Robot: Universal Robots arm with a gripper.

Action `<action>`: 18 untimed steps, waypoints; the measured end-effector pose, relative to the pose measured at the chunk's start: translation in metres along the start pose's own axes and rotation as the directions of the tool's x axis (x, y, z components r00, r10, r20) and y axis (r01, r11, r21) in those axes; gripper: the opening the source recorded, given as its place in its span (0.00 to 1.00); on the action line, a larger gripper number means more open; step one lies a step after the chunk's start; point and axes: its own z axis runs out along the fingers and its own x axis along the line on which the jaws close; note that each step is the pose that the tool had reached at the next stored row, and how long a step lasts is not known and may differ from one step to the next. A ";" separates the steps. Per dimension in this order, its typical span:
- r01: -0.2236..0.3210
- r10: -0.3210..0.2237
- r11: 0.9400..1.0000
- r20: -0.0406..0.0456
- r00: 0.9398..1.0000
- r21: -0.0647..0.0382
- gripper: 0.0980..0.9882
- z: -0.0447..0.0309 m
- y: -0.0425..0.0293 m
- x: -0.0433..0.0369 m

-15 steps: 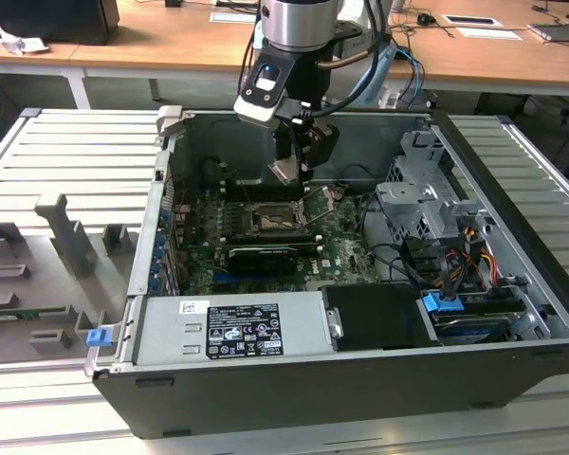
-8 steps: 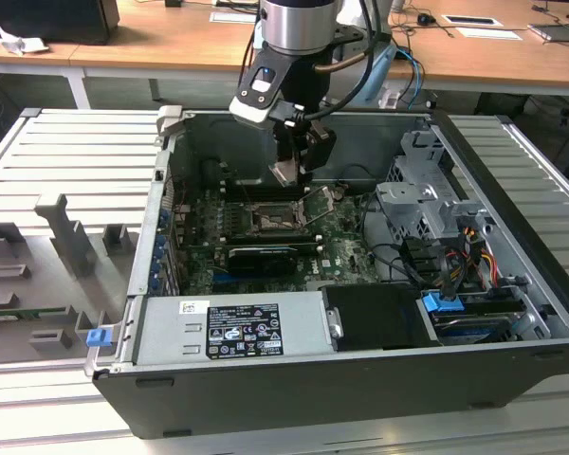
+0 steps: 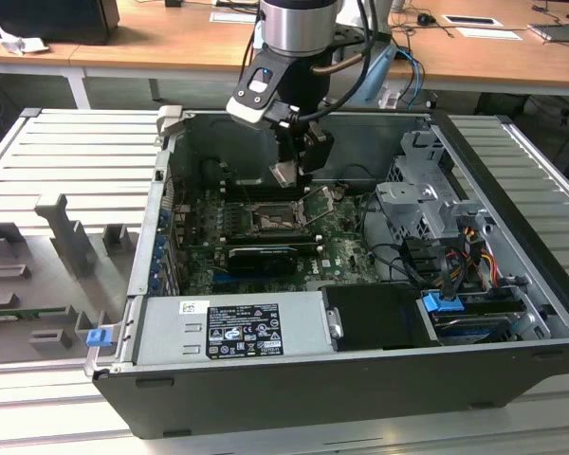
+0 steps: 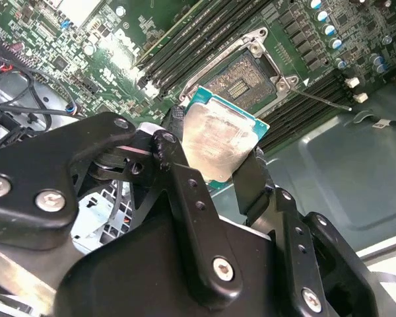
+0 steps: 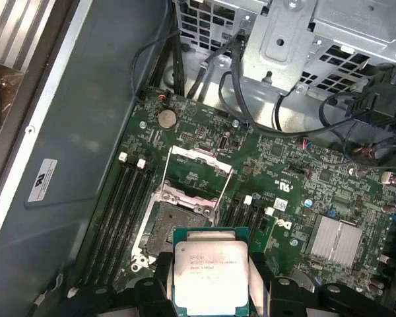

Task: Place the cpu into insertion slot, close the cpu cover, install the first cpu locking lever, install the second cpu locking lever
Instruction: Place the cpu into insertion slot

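Note:
My gripper [image 3: 286, 174] hangs inside the open computer case [image 3: 133, 322], shut on the cpu [image 3: 284, 173]. The cpu is a flat square chip with a silvery top [image 5: 210, 269] and a teal edge [image 4: 219, 140], pinched by its sides between the two black fingers [image 4: 249, 179]. It is held a little above the motherboard, just beside the insertion slot [image 5: 177, 221], which lies bare with its contacts showing [image 4: 240, 82]. The cpu cover [image 5: 201, 160] stands flipped up at the slot's right side in the exterior view. A thin locking lever [image 4: 325, 100] sticks out free beside the slot.
Memory slots [image 5: 122, 205] flank the socket on both sides. A metal drive cage [image 3: 427, 204] with cables stands at the exterior view's right. A labelled power supply box [image 3: 232, 332] is at the case front, and a grey fixture tray [image 3: 66, 246] lies on the exterior view's left.

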 end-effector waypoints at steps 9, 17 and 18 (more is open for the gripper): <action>-0.025 0.025 1.000 0.002 1.000 0.000 0.50 0.0029 -0.0003 -0.0001; -0.025 0.025 1.000 0.002 1.000 0.000 0.50 0.0049 -0.0004 -0.0001; -0.025 0.025 1.000 0.002 1.000 0.000 0.50 0.0054 -0.0005 -0.0001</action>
